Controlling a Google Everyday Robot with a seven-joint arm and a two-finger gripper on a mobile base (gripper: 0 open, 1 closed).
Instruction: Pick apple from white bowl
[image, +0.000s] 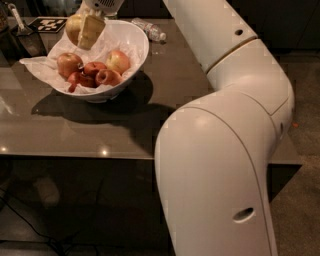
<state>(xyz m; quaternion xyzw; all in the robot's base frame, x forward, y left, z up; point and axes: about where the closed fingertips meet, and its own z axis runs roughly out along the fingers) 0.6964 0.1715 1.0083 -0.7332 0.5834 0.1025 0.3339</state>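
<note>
My gripper (84, 31) is at the top left, raised above the far side of the white bowl (131, 55). It is shut on the apple (73, 27), a large yellow-gold one, which hangs clear of the fruit below. One pale finger (91, 31) covers the apple's right side. The bowl stands on the dark table, lined with crumpled white paper (37, 67). Several smaller red and pinkish apples (97, 74) lie in it.
A clear plastic bottle (149, 29) lies on the table behind the bowl. A black-and-white marker tag (47, 23) and a dark container (27, 42) sit at the far left. My white arm (225, 135) fills the right. The table's front edge (80, 156) crosses the middle.
</note>
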